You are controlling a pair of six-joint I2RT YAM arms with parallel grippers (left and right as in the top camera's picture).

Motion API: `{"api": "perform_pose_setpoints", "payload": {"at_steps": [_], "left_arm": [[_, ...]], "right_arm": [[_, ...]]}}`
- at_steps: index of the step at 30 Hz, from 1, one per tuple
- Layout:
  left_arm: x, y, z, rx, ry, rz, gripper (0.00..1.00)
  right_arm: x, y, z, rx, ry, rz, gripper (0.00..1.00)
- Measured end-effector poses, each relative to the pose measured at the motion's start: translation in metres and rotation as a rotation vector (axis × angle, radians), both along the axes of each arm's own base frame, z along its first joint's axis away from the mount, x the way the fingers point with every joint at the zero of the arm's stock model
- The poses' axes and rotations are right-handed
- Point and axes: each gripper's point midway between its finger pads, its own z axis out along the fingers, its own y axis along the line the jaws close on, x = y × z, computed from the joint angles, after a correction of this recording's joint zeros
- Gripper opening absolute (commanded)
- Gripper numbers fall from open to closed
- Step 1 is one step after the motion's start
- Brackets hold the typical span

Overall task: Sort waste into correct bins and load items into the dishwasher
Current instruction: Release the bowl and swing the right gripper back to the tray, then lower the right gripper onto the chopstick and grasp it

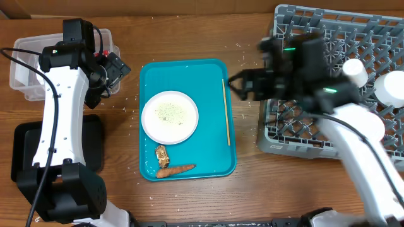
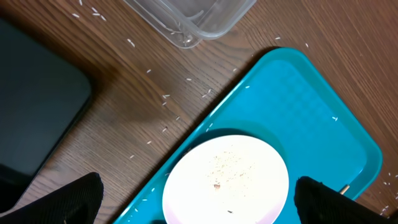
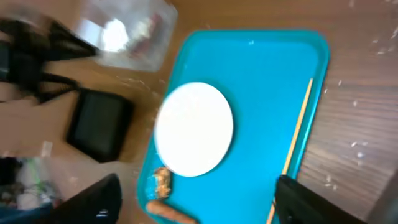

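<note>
Teal tray (image 1: 208, 75) holds round white plate (image 1: 169, 116), carrot piece (image 1: 177, 170) | my left claw (image 2: 196, 202) wide, empty | my right claw (image 3: 205, 200) wide, empty

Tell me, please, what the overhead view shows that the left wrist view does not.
Only the overhead view shows the grey dish rack, the carrot piece and the brown food lump. Both views pick out single rice grains scattered on the wooden table. Both show the teal tray, the white plate, the clear tub and the black tray.
</note>
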Motion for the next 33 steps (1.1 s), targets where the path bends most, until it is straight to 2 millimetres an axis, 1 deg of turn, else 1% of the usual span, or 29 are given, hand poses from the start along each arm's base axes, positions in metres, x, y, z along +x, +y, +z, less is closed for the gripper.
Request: {"api": "perform_pose_setpoints", "payload": {"at_steps": [1, 3, 6, 7, 8, 9, 11, 12, 14, 15, 17, 18, 21, 24, 29, 33], "left_arm": [[0.0, 0.0, 0.0, 0.0, 0.0, 0.0, 1.0], [0.0, 0.0, 0.0, 0.0, 0.0, 0.0, 1.0], [0.0, 0.0, 0.0, 0.0, 0.0, 0.0, 1.0], [0.0, 0.0, 0.0, 0.0, 0.0, 0.0, 1.0], [0.0, 0.0, 0.0, 0.0, 0.0, 0.0, 1.0], [0.0, 0.0, 0.0, 0.0, 0.0, 0.0, 1.0], [0.0, 0.0, 0.0, 0.0, 0.0, 0.0, 1.0], [0.0, 0.0, 0.0, 0.0, 0.0, 0.0, 1.0], [0.0, 0.0, 0.0, 0.0, 0.0, 0.0, 1.0], [0.0, 0.0, 0.0, 0.0, 0.0, 0.0, 1.0], [0.0, 0.0, 0.0, 0.0, 0.0, 0.0, 1.0], [0.0, 0.0, 0.0, 0.0, 0.0, 0.0, 1.0], [0.0, 0.0, 0.0, 0.0, 0.0, 0.0, 1.0], [0.0, 0.0, 0.0, 0.0, 0.0, 0.0, 1.0], [0.0, 0.0, 0.0, 0.0, 0.0, 0.0, 1.0], [0.0, 0.0, 0.0, 0.0, 0.0, 0.0, 1.0]], "right_arm": [[0.003, 0.008, -0.013, -0.027, 0.021, -0.005, 0.75], [0.01, 0.028, -0.045, -0.1, 0.064, -0.03, 0.74], [0.015, 0.049, -0.093, -0.208, 0.117, -0.059, 0.74], [0.017, 0.056, -0.113, -0.252, 0.131, -0.072, 0.78], [0.018, 0.059, -0.122, -0.271, 0.135, -0.076, 0.84], [0.021, 0.062, -0.131, -0.295, 0.128, -0.086, 0.87], [0.025, 0.066, -0.147, -0.336, 0.125, -0.102, 0.99], [0.025, 0.066, -0.155, -0.365, 0.123, -0.112, 1.0], [0.026, 0.066, -0.162, -0.395, 0.114, -0.123, 1.0], [0.027, 0.068, -0.162, -0.394, 0.106, -0.126, 1.0], [0.034, 0.073, -0.158, -0.372, 0.075, -0.134, 0.99], [0.036, 0.075, -0.156, -0.362, 0.065, -0.136, 0.96], [0.038, 0.078, -0.154, -0.344, 0.063, -0.134, 0.96], [0.037, 0.078, -0.154, -0.344, 0.065, -0.134, 0.95], [0.04, 0.07, -0.158, -0.374, 0.066, -0.177, 0.94], [0.042, 0.066, -0.17, -0.399, 0.084, -0.201, 0.9]]}}
